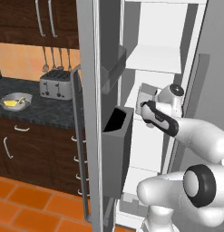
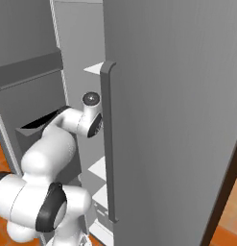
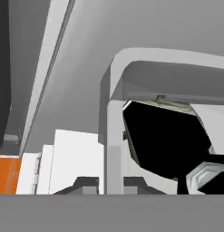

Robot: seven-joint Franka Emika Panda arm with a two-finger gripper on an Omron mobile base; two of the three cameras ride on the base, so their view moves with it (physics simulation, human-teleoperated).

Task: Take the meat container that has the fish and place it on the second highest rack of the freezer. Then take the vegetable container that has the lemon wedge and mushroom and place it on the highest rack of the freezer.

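Nearest, the white arm (image 1: 195, 136) bends up just right of the open freezer door (image 1: 88, 113). A dark bin (image 1: 117, 131) hangs on that door's inner face. Just past the door, inside the freezer, the gripper (image 1: 144, 100) sits below a white shelf (image 1: 154, 59). Its jaws are drawn nearly together, and whether anything is pinched there cannot be told. Well left of the door, a shallow grey container (image 1: 16, 100) with something yellow in it rests on the dark counter (image 1: 36, 111), near a toaster (image 1: 56, 84).
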